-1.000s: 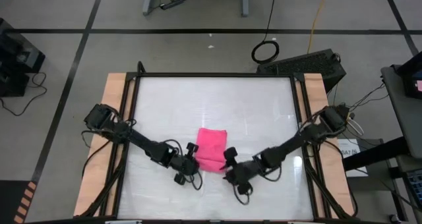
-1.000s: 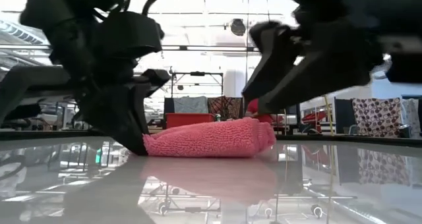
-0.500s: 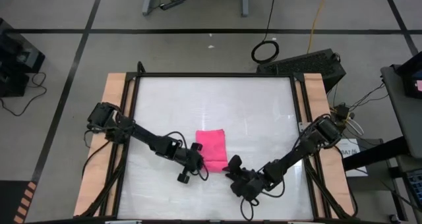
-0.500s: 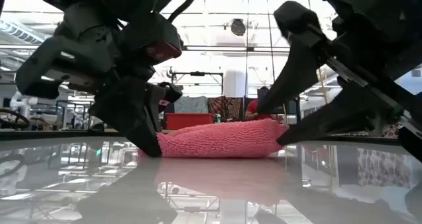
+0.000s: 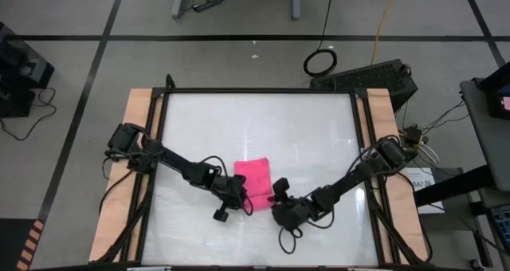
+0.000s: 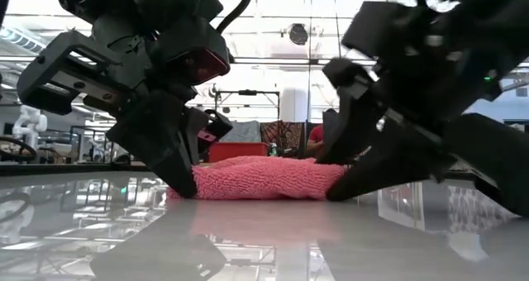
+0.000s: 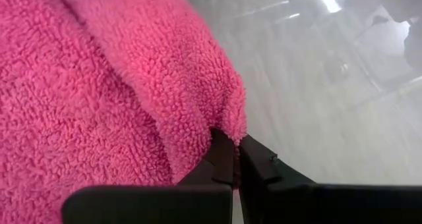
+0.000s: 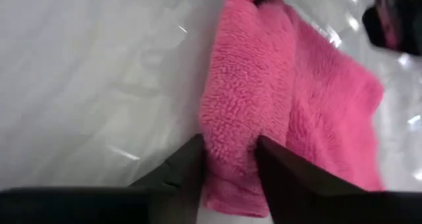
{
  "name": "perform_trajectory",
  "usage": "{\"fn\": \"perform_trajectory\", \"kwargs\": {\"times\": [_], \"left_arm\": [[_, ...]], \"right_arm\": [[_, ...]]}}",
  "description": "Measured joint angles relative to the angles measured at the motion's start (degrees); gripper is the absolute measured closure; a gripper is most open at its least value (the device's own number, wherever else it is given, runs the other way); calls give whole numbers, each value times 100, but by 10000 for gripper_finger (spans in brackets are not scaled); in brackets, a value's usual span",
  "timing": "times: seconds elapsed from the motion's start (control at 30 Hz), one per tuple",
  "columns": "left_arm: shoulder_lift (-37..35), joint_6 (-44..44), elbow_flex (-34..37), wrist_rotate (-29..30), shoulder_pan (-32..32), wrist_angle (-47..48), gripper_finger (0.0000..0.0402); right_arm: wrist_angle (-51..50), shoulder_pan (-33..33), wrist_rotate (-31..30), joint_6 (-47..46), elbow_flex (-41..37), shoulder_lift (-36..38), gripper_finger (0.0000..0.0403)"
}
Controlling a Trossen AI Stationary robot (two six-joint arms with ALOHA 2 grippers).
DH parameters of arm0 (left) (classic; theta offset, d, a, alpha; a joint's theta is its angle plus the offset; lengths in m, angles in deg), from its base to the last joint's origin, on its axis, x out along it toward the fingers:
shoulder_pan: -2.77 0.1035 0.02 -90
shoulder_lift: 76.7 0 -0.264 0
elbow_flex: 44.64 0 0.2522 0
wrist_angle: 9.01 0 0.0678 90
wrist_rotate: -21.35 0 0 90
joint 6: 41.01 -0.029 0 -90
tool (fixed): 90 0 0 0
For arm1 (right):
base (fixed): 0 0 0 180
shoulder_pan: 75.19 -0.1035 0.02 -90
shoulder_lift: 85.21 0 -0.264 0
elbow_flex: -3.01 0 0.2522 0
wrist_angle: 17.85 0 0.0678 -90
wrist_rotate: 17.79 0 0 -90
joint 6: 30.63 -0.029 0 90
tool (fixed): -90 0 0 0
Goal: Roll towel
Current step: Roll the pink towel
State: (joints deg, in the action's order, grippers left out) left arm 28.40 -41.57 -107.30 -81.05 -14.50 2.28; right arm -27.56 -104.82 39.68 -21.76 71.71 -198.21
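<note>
The bright pink towel (image 5: 253, 177) lies on the white table, slightly near of its middle, with its near edge doubled into a thick fold (image 8: 231, 105). My left gripper (image 5: 239, 193) is down at the towel's near left corner, shut on it (image 7: 235, 161). My right gripper (image 5: 277, 193) is down at the near right corner, its two fingers on either side of the fold (image 8: 231, 165). In the low view the towel (image 6: 264, 179) lies flat between the two grippers. My left gripper pinches the towel's near left corner (image 7: 227, 128) between its two fingers. The fingers come slanting down from the table's left. The towel lies on the table. My right gripper has the thick fold at the towel's near right corner (image 8: 227, 151) between its two fingers (image 8: 194, 161). It comes low from the table's near right side. The fingers lie across the fold. The towel lies on the table.
The glossy table top (image 5: 255, 119) has free room on its far half. Wooden rails (image 5: 137, 143) and a black frame run along both sides. A cable coil (image 5: 320, 62) and a dark case (image 5: 374, 78) lie on the floor beyond the far edge.
My left gripper has barely moved, still shut at the towel's near left corner. My right gripper has dipped toward the near edge and come back to the near right corner. The towel's near edge has stayed about where it was.
</note>
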Motion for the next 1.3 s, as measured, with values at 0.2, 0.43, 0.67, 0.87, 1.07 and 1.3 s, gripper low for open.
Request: {"fn": "perform_trajectory", "kwargs": {"times": [0.2, 0.43, 0.67, 0.87, 1.07, 1.3], "left_arm": [[-5, -178, -12, 330, -179, 348, 400], [-11, -482, -19, 765, -332, 508, 400], [-11, -633, -16, 973, -424, 515, 400], [-17, -616, -19, 1038, -456, 616, 400], [-22, -585, -19, 1022, -456, 652, 400], [-22, -585, -21, 1059, -456, 665, 400]], "right_arm": [[-47, 374, 1124, -958, -1, 182, 382], [-73, 914, 3272, -2240, -11, 486, 386], [143, 1390, 4872, -3742, -15, 513, 399], [141, 1636, 5262, -4445, -14, 524, 397], [80, 1814, 5244, -5017, -13, 523, 397], [97, 1880, 5241, -5168, -13, 527, 372]]}}
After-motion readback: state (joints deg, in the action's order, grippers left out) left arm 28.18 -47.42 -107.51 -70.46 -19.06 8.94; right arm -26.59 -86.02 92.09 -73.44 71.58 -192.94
